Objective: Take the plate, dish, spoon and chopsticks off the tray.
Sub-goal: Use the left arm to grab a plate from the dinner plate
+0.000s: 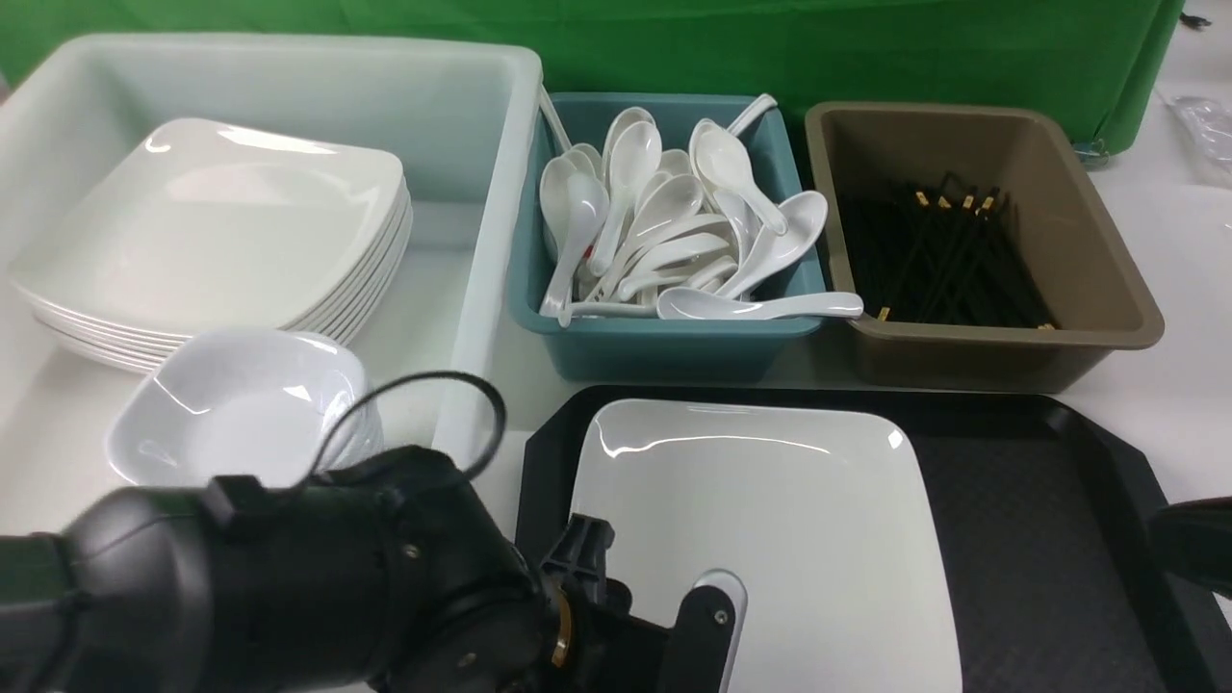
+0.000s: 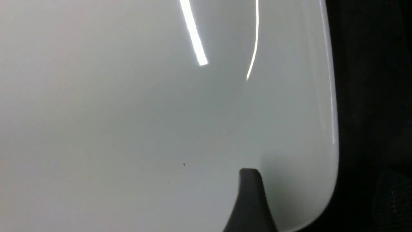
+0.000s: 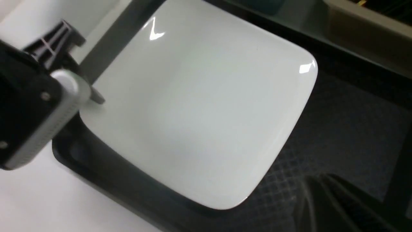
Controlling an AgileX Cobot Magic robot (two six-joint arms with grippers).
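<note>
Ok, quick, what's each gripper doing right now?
Left gripper: open, empty, over the plate.
Right gripper: looks closed, holding nothing.

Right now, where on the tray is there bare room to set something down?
The tray is bare on its right, between the plate and the right rim. Its left is crowded: the plate fills it, with the left gripper at its left edge.
</note>
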